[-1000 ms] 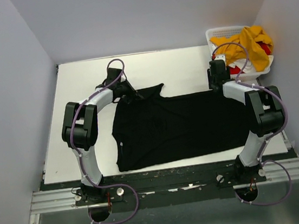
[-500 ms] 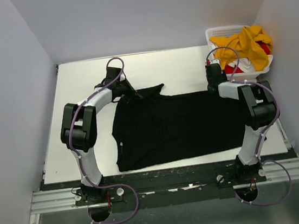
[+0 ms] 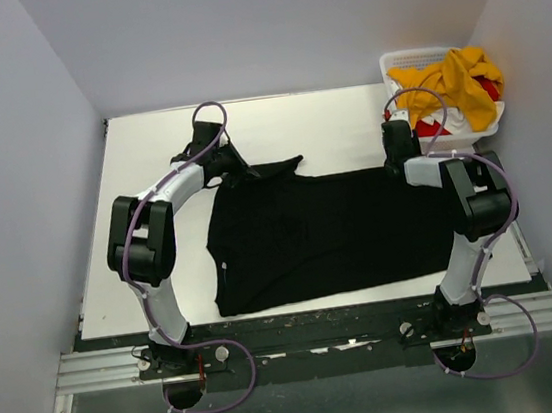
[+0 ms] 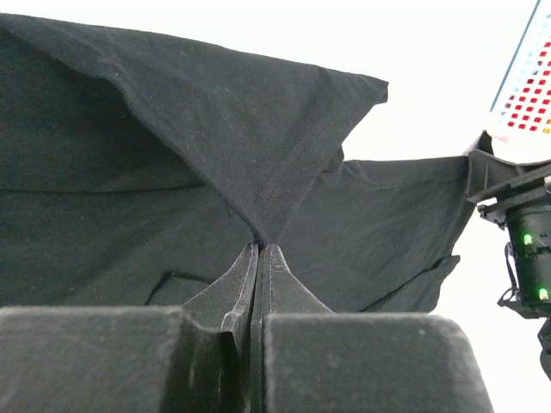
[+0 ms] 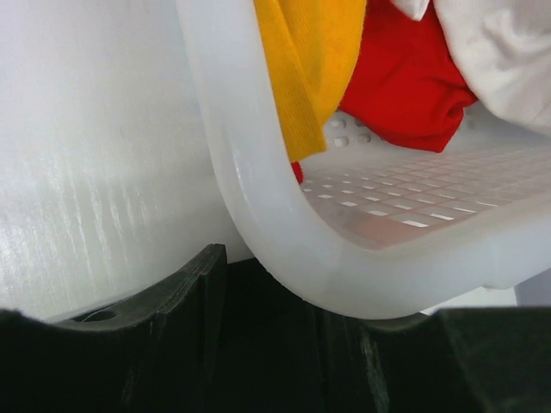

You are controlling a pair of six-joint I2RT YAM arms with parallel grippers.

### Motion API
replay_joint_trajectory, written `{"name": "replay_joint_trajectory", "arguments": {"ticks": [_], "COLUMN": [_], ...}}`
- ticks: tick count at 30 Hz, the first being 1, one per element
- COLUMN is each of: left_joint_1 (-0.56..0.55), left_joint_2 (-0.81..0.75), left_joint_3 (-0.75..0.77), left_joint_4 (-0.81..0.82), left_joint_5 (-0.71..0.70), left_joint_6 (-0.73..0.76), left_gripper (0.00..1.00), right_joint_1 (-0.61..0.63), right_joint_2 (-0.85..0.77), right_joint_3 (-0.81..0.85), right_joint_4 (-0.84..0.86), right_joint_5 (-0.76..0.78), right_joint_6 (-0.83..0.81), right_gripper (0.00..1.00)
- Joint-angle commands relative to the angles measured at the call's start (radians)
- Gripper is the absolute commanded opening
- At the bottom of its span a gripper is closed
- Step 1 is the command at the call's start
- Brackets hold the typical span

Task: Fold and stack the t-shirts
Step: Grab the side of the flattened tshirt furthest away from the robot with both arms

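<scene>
Table (image 3: 220,272): white, runs from the arm bases to the far wall.

Black shirt (image 3: 330,235): lies spread over the middle of the table, mostly flat, near edge close to the table's near edge. Reaches from beside the left arm (image 3: 153,232) across to under the right arm (image 3: 476,197). Sends one sleeve out at the far left corner, drawn up into a peak.

Basket (image 3: 409,56): white, slatted, sits at the far right corner of the table, just beyond the black shirt's far right corner. Fills most of the right wrist view with its curved rim.

Yellow shirt (image 3: 457,78): heaps on top of the basket and hangs over its rim.

Red shirt (image 3: 488,90): lies under the yellow shirt, inside the basket.

White shirt (image 5: 499,52): lies bunched in the basket beside the red shirt.

Left gripper (image 3: 242,175): sits at the black shirt's far left sleeve, fingers (image 4: 237,288) pressed together, clamped on a fold of the sleeve hem that tents out from their tips.

Right gripper (image 3: 397,163): hangs low at the black shirt's far right corner, just beside the basket. Shows fingers (image 5: 172,292) set apart in the wrist view, with a dark mass between them. No cloth is clamped there yet.
</scene>
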Motion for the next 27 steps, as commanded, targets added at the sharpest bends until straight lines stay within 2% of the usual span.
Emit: {"name": "replay_joint_trajectory", "arguments": {"ticks": [1,6,13,20,23,27], "left_joint_1": [-0.007,-0.007,-0.006,-0.004,-0.005,-0.005], "left_joint_2": [-0.058,-0.073,-0.073,-0.081,-0.086,-0.101], "left_joint_3": [-0.023,-0.043,-0.037,-0.036,-0.039,-0.056], "left_joint_4": [-0.015,-0.001,-0.015,-0.016,-0.015,-0.010], "left_joint_5": [-0.052,-0.053,-0.059,-0.068,-0.070,-0.071], "left_joint_6": [0.034,0.035,0.046,0.052,0.055,0.057], "left_gripper": [0.00,0.00,0.00,0.00,0.00,0.00], "right_joint_1": [-0.015,-0.015,-0.015,-0.017,-0.016,-0.017], "right_joint_2": [-0.089,-0.091,-0.021,0.019,0.019,0.009], "right_joint_3": [-0.080,-0.133,-0.077,-0.061,-0.061,-0.070], "right_joint_4": [0.221,0.300,0.173,0.173,0.205,0.257], "right_joint_5": [-0.069,-0.037,-0.064,0.036,0.052,0.101], "right_joint_6": [-0.026,-0.107,-0.122,-0.141,-0.139,-0.155], "right_gripper": [0.47,0.44,0.39,0.32,0.24,0.07]}}
